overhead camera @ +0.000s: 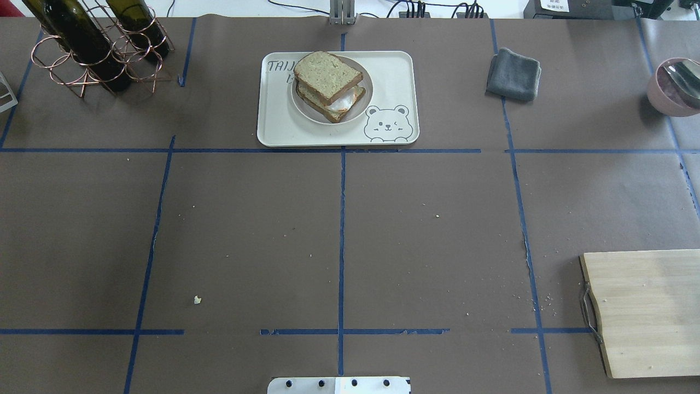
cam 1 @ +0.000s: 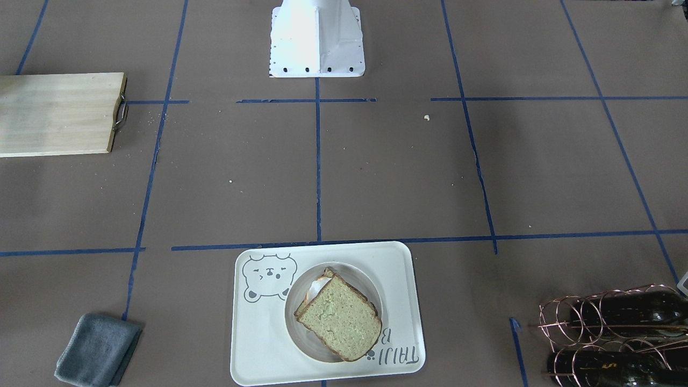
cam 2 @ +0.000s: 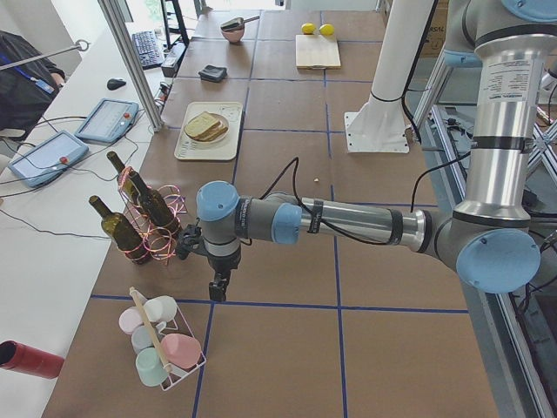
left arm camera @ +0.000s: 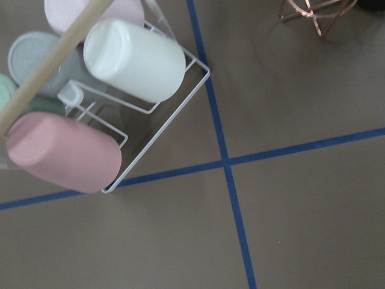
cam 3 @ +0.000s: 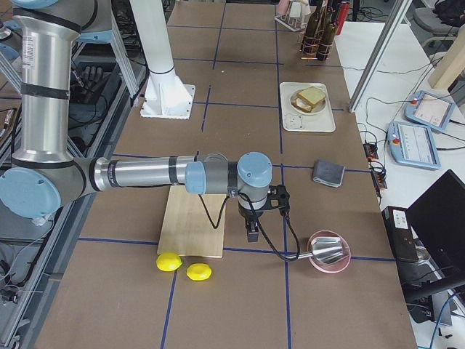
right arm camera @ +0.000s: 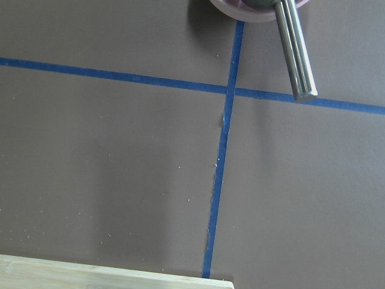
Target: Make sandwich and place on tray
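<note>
The sandwich point(overhead camera: 328, 82), two slices of greenish-tan bread with white egg showing between them, lies on a small round plate point(overhead camera: 365, 104) on the cream tray point(overhead camera: 279, 126) with the bear drawing, at the table's far middle. It also shows in the front view point(cam 1: 338, 317) on the tray point(cam 1: 252, 344). Neither gripper is near it. My left gripper point(cam 2: 218, 292) hangs high over the table by the bottle rack, and my right gripper point(cam 3: 253, 234) by the cutting board. Both show only in the side views, so I cannot tell whether they are open or shut.
A wooden cutting board point(overhead camera: 645, 312) lies near right, with two lemons point(cam 3: 182, 265) beside it. A grey cloth point(overhead camera: 513, 74) and a pink bowl with a metal utensil point(overhead camera: 672, 85) are far right. A copper bottle rack point(overhead camera: 93, 49) is far left, a cup rack point(left arm camera: 90, 102) beyond it.
</note>
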`<act>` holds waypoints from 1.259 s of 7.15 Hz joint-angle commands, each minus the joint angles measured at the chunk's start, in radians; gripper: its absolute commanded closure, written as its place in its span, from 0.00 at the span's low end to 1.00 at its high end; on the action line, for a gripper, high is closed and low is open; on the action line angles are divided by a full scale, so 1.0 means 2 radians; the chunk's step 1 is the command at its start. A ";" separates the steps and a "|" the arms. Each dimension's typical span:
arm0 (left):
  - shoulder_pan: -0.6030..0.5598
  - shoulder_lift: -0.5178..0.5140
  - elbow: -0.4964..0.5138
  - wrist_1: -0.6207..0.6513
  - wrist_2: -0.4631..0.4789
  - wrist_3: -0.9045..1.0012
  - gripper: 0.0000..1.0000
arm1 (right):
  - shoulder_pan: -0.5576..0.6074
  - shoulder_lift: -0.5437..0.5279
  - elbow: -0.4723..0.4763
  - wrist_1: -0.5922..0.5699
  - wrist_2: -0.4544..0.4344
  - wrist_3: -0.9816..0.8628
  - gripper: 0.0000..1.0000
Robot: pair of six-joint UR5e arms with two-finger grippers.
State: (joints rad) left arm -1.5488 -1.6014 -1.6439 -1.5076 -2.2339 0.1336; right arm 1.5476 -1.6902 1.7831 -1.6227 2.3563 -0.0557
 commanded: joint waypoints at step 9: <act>-0.029 0.008 -0.006 0.059 -0.053 0.024 0.00 | 0.000 0.001 -0.015 0.002 0.021 0.031 0.00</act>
State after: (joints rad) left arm -1.6063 -1.5866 -1.6549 -1.3910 -2.3408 0.1812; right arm 1.5478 -1.6876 1.7532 -1.6184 2.3991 0.0061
